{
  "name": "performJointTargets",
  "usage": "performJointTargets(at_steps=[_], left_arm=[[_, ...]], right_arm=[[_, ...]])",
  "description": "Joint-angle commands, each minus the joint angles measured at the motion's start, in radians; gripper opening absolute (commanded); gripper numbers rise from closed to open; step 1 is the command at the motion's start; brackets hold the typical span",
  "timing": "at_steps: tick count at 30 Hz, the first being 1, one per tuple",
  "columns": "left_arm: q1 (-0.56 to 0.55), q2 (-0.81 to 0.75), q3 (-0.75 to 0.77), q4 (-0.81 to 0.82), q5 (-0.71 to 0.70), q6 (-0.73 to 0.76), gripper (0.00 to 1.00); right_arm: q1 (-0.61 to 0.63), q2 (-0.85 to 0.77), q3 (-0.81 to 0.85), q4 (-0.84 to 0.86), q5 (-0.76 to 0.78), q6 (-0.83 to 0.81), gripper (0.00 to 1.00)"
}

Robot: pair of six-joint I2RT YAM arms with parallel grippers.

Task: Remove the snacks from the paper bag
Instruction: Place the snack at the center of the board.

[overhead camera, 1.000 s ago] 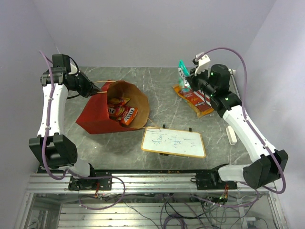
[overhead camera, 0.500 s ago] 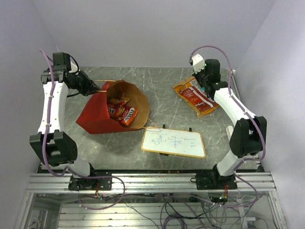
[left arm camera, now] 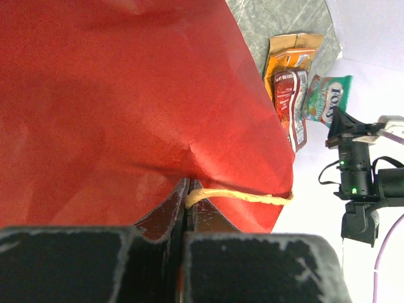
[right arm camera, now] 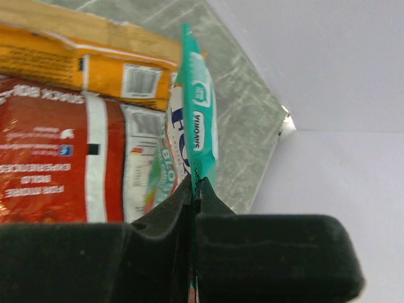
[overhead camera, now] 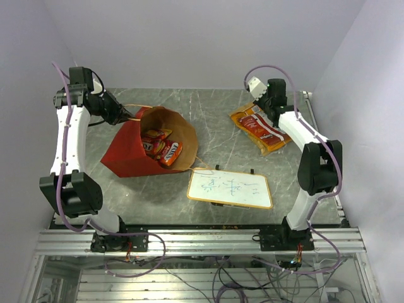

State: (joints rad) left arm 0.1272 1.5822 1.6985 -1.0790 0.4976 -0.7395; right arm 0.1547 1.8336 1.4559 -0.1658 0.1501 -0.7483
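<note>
Right arm has folded inward, teal packet pinched between its fingers.

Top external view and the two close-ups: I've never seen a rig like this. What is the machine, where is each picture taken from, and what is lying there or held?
These are two white robot arms bolted at the near edge of a grey table. The wide picture looks down from above and behind them; each close-up comes from a wrist camera, that arm's black tool at the bottom. The left tool is shut on the string handle of a red paper bag lying on its side, with several packets inside. The right tool is shut on a teal packet, held on edge. On the table by it lie an orange chip bag and a red packet. A whiteboard lies near the front.
</note>
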Motion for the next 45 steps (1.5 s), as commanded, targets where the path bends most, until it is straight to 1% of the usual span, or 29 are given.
performJointTargets(at_steps=[1, 7, 11, 17, 21, 24, 26, 27, 28, 30, 32, 35, 37, 40, 43, 45], left_arm=[[-0.006, 0.004, 0.015, 0.003, 0.001, 0.012, 0.07], [-0.006, 0.001, 0.008, 0.009, 0.003, 0.019, 0.07], [-0.007, 0.001, -0.003, 0.019, 0.028, 0.016, 0.07], [-0.009, -0.011, -0.013, 0.02, 0.024, 0.022, 0.07], [-0.01, -0.01, -0.013, 0.017, 0.033, 0.025, 0.07], [-0.013, -0.018, -0.014, 0.019, 0.029, 0.029, 0.07], [-0.014, -0.019, -0.018, 0.018, 0.03, 0.03, 0.07], [-0.014, -0.018, -0.018, 0.019, 0.032, 0.031, 0.07], [-0.015, -0.017, -0.016, 0.018, 0.034, 0.031, 0.07], [-0.016, -0.016, -0.01, 0.019, 0.035, 0.034, 0.07], [-0.018, -0.014, -0.005, 0.017, 0.029, 0.038, 0.07], [-0.02, -0.014, -0.002, 0.017, 0.022, 0.043, 0.07], [-0.024, -0.014, -0.002, 0.014, 0.018, 0.047, 0.07], [-0.031, -0.024, -0.009, 0.009, 0.006, 0.055, 0.07], [-0.037, -0.036, -0.036, 0.005, 0.002, 0.058, 0.07], [-0.038, -0.047, -0.053, 0.004, 0.001, 0.058, 0.07]], right_arm=[[0.047, 0.011, -0.06, 0.035, 0.002, -0.064, 0.0], [0.103, 0.044, -0.135, 0.046, -0.016, -0.088, 0.0], [0.118, 0.052, -0.174, 0.05, -0.027, -0.086, 0.0], [0.132, 0.072, -0.236, 0.073, -0.055, -0.081, 0.0], [0.153, 0.082, -0.23, 0.067, -0.051, -0.04, 0.0], [0.173, 0.095, -0.212, 0.057, -0.015, 0.008, 0.0], [0.181, 0.105, -0.195, 0.039, 0.006, 0.055, 0.04], [0.182, 0.106, -0.192, 0.037, 0.016, 0.081, 0.08], [0.183, 0.101, -0.187, 0.034, 0.018, 0.11, 0.14], [0.186, 0.08, -0.17, 0.024, 0.013, 0.176, 0.3], [0.186, 0.068, -0.135, -0.005, 0.022, 0.262, 0.41], [0.185, 0.052, -0.052, -0.11, 0.009, 0.388, 0.47], [0.186, 0.025, -0.018, -0.162, -0.053, 0.476, 0.49], [0.198, -0.044, -0.013, -0.188, -0.232, 0.642, 0.5], [0.253, -0.125, -0.079, -0.119, -0.46, 0.81, 0.5], [0.299, -0.167, -0.138, -0.024, -0.558, 0.928, 0.51]])
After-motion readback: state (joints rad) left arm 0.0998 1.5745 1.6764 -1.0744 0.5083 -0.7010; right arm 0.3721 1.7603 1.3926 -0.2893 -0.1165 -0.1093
